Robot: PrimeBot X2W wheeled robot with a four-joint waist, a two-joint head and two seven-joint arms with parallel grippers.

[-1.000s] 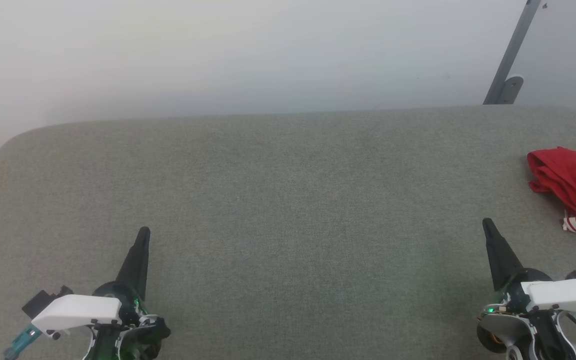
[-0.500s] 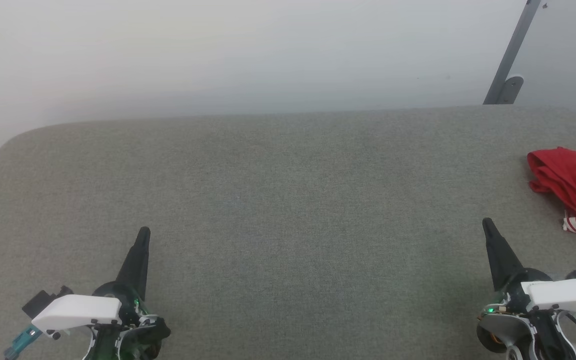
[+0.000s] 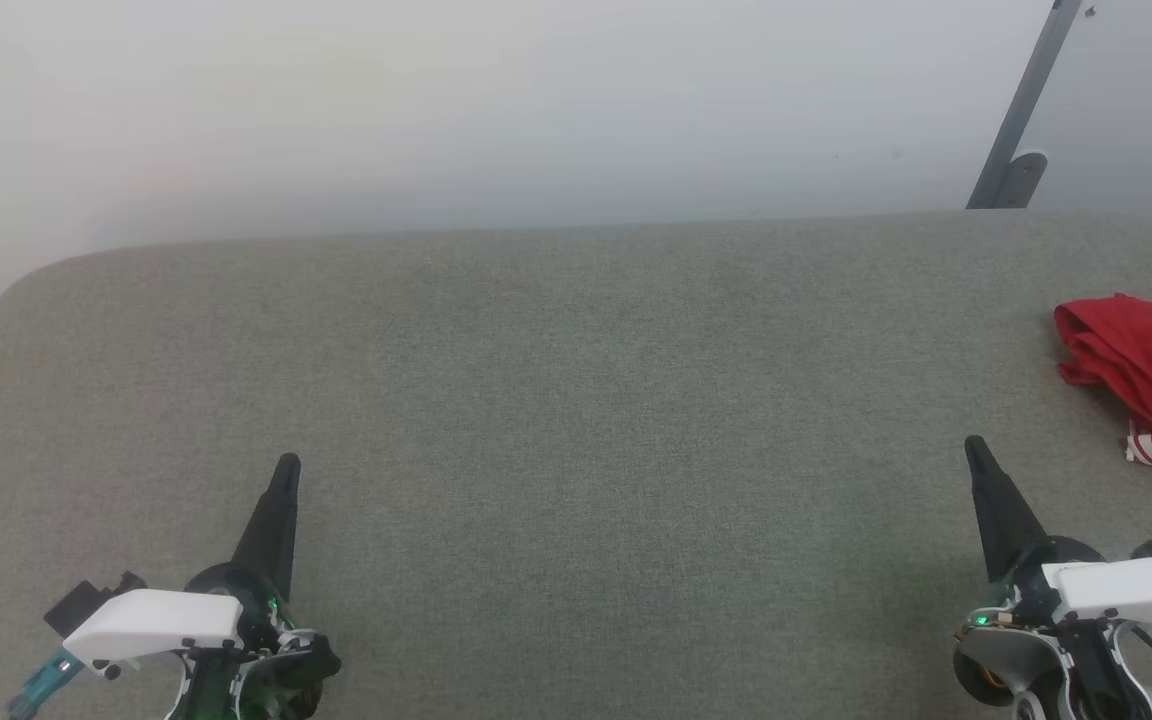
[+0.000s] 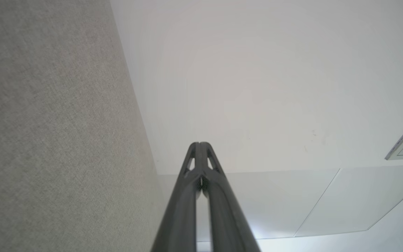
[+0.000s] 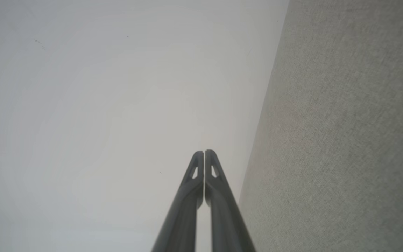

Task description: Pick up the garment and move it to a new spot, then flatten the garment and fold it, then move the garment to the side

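Note:
The garment (image 3: 1146, 375) lies crumpled at the right edge of the head view, red with a strip of red-and-white striped trim at its lower end, partly cut off by the frame. My right gripper (image 3: 974, 446) hovers low at the lower right, left of and nearer than the garment, shut with nothing in it. My left gripper (image 3: 288, 463) stands at the lower left, far from the garment, also shut and empty. Both wrist views show the fingertips pressed together, the left gripper (image 4: 199, 143) and the right gripper (image 5: 204, 151) pointing toward the wall.
A wide grey fabric surface (image 3: 576, 380) spreads across the head view, with a rounded far-left corner. A pale wall (image 3: 536, 100) rises behind it. A grey metal bar (image 3: 1021, 110) leans at the far right.

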